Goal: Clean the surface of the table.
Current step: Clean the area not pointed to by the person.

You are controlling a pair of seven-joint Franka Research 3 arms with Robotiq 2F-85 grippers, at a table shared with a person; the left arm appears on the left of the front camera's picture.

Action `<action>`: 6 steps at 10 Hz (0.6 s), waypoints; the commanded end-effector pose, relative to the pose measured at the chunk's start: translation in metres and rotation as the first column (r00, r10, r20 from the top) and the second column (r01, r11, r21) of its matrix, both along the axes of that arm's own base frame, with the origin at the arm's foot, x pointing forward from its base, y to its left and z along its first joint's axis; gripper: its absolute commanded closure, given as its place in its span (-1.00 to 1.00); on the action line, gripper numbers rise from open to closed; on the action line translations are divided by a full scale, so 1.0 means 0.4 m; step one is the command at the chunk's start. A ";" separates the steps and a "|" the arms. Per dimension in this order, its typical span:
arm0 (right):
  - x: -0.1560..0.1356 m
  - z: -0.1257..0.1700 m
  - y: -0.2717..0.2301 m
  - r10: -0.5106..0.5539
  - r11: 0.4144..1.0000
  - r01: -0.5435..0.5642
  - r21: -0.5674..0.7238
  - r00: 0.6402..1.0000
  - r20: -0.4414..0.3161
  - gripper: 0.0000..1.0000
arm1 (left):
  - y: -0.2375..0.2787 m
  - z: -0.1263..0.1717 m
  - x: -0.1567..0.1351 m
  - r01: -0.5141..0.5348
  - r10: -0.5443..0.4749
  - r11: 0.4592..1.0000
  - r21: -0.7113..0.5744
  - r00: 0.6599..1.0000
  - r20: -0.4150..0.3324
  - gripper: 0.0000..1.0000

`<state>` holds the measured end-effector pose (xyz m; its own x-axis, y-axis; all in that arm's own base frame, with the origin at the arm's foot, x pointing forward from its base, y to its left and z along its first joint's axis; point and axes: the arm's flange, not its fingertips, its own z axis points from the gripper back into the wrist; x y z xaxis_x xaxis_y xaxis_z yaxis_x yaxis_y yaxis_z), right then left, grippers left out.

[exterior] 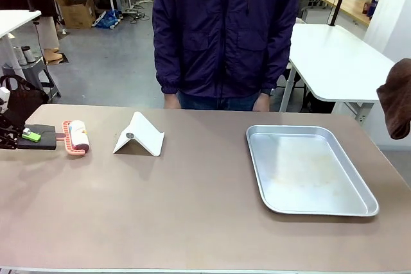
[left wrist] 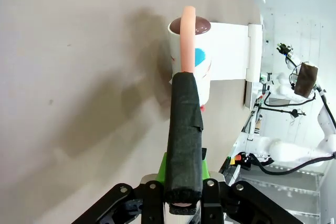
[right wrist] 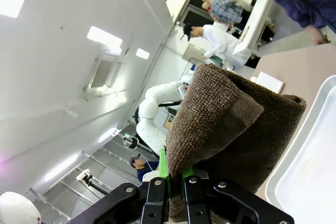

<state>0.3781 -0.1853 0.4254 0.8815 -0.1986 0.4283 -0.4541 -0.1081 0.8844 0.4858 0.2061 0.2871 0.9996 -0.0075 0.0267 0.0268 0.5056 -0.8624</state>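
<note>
So, table [exterior: 192, 210]: big brownish-taupe top running across the whole lower half of the front view, with a thin pale edge along the bottom of the frame.
Left gripper [exterior: 26, 136]: far left of the front view, low over the tabletop. The fingers are clamped tight on the black-wrapped handle [left wrist: 185, 129] of a lint roller, green pads pressed on both sides.
Lint roller [exterior: 77, 137]: pink frame and a white roll with some print on it, pointing toward frame right from the gripper. The roll sits down at the table surface, though actual contact is hard to call.
White stand [exterior: 139, 135]: little folded tent-shaped thing just to the right of the roller, resting on the table, not touching the roller.
Metal tray [exterior: 289, 128]: shiny, rectangular, right half of the table, well apart from the stand.
Right gripper [right wrist: 176, 174]: fingers pinched closed on a folded brown cloth, as seen from its own wrist camera.
Brown cloth [exterior: 397, 97]: hangs at the right edge of the front view, up above the table and off past the tray's far right corner.
Person [exterior: 225, 30]: dark navy jacket, standing at the far side at upper centre, both hands down at the table's far edge.
</note>
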 end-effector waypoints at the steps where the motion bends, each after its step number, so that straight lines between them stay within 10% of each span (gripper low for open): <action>1: -0.005 0.008 0.003 0.008 1.000 -0.008 0.010 1.000 0.012 0.81 | -0.054 -0.041 -0.033 0.074 -0.074 0.996 0.052 0.997 -0.011 0.56; 6: -0.005 0.008 0.003 0.008 1.000 -0.008 0.010 1.000 0.012 0.81 | -0.088 -0.023 0.016 0.086 -0.087 0.996 -0.038 0.996 -0.022 0.56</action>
<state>0.3781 -0.1853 0.4255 0.8815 -0.1986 0.4284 -0.4541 -0.1081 0.8844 0.4958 0.1769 0.2846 0.9979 -0.0583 0.0279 0.0529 0.4888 -0.8708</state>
